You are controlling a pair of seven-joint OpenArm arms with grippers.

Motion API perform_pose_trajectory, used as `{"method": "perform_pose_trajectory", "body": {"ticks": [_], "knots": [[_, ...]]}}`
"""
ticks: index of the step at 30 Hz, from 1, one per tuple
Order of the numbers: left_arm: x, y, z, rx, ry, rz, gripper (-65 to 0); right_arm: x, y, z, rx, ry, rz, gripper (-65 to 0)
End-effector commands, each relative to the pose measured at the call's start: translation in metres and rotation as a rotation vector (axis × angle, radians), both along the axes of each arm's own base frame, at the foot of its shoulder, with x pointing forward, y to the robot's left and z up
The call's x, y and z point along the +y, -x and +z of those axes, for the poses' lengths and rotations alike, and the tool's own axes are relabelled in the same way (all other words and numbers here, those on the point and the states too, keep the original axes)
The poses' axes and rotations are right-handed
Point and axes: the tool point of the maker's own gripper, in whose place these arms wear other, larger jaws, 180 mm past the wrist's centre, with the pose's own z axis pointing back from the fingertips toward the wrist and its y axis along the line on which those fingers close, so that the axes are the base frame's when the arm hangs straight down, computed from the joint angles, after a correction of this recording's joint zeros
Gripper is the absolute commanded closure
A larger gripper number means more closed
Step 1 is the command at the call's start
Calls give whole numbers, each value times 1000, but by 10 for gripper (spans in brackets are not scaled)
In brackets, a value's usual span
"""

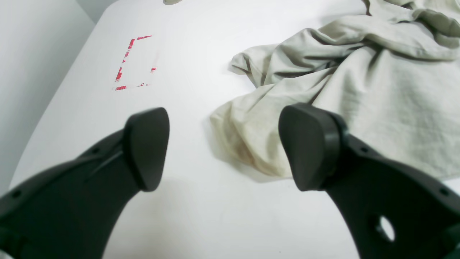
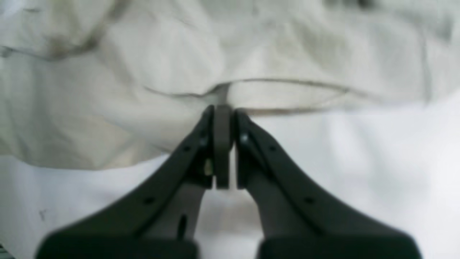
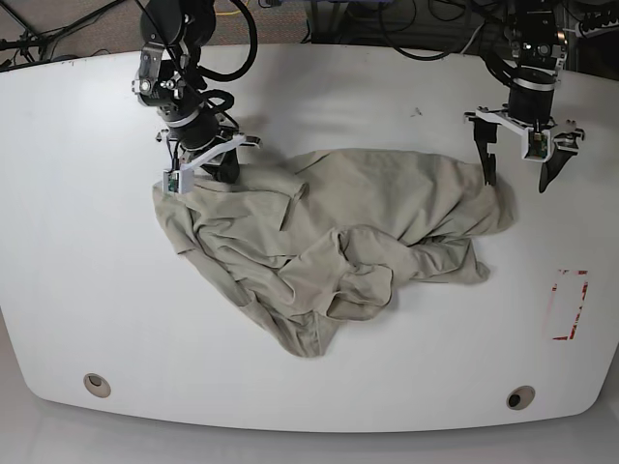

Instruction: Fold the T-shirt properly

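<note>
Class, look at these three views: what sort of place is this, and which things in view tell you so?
Probably a robotics lab or test bench, not a home. A crumpled T-shirt lies on a bare white table marked with a red tape rectangle; two arms are mounted at its far edge, and cables bundle behind it.

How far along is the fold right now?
No fold is done: the T-shirt lies crumpled on the table. In hand: the right gripper is shut on its edge, while the left gripper is open beside the opposite end. Spreading flat and every fold remain.
</note>
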Motion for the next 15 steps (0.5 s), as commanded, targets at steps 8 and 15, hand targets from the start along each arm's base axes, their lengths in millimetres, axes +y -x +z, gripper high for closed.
{"method": "perform_pose_trajectory", "body": {"ticks": [8, 15], "knots": [[5, -4, 12, -38, -14, 2, -485, -6, -1, 14, -49, 7, -7, 0], [9, -12, 5, 22, -5, 24, -492, -8, -2, 15, -53, 18, -5, 0]]}}
